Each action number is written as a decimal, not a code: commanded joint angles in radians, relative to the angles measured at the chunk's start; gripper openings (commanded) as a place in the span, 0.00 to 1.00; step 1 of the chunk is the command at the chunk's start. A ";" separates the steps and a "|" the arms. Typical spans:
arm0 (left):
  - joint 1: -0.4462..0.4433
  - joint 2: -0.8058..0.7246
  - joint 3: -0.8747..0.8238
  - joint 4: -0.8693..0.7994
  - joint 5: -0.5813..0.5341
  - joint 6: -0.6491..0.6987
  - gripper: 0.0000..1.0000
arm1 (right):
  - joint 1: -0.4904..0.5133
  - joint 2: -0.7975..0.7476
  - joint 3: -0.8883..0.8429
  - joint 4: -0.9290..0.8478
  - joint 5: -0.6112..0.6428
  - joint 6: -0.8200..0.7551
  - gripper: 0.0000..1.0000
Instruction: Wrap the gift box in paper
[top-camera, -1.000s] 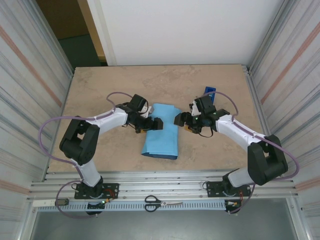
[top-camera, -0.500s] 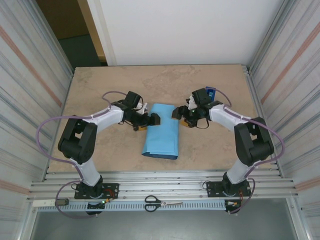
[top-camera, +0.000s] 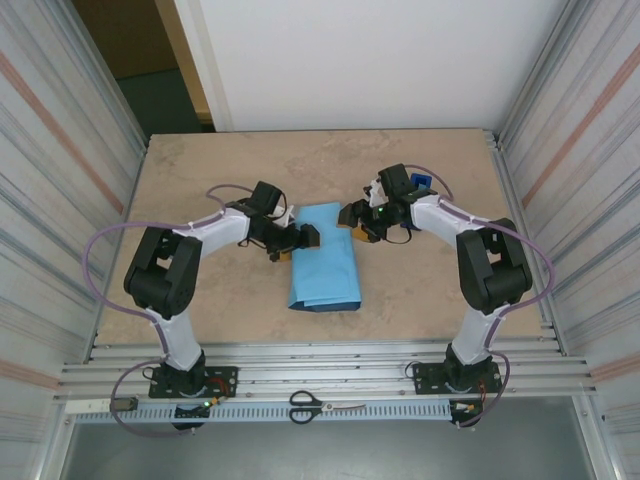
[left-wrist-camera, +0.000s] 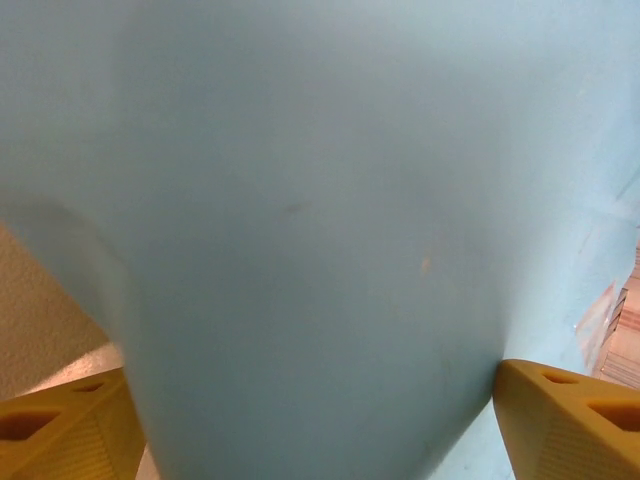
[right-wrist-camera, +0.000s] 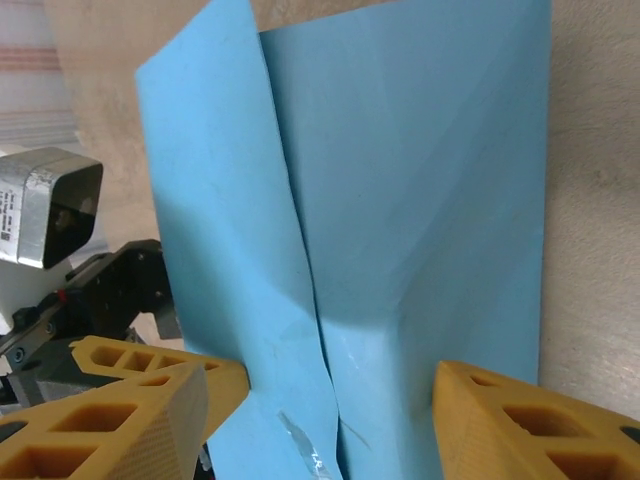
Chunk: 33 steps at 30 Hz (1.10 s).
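Observation:
The paper (top-camera: 322, 262) lies mid-table, folded into a long sky-blue parcel; the gift box is hidden under it. My left gripper (top-camera: 300, 240) is at the parcel's left side near the far end. In the left wrist view the paper (left-wrist-camera: 320, 230) bulges between its wide-open jaws (left-wrist-camera: 310, 400). My right gripper (top-camera: 352, 222) is at the parcel's far right corner. In the right wrist view its fingers (right-wrist-camera: 200, 385) straddle the paper (right-wrist-camera: 400, 200) along the seam, close against both sides, still apart. A bit of clear tape (right-wrist-camera: 300, 445) sits on the seam.
A dark-blue tape dispenser (top-camera: 420, 183) stands behind the right gripper. Scissors (top-camera: 325, 405) lie on the rail at the near edge. Corrugated walls close in both sides. Bare tabletop (top-camera: 200, 180) lies at the far left and the back.
The right arm has swung left and away from me to the parcel's far right corner, its jaws narrowing. The left gripper has stayed at the parcel's left side.

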 joint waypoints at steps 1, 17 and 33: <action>0.005 0.007 0.030 -0.003 -0.005 -0.009 0.88 | -0.009 -0.030 0.024 -0.068 0.003 -0.050 0.61; 0.010 -0.339 -0.182 0.039 -0.191 0.026 0.99 | 0.034 -0.770 -0.347 -0.083 0.550 -0.135 0.98; 0.019 -0.889 -0.464 0.080 -0.509 0.045 0.99 | 0.027 -1.085 -0.690 0.071 0.448 -0.099 0.88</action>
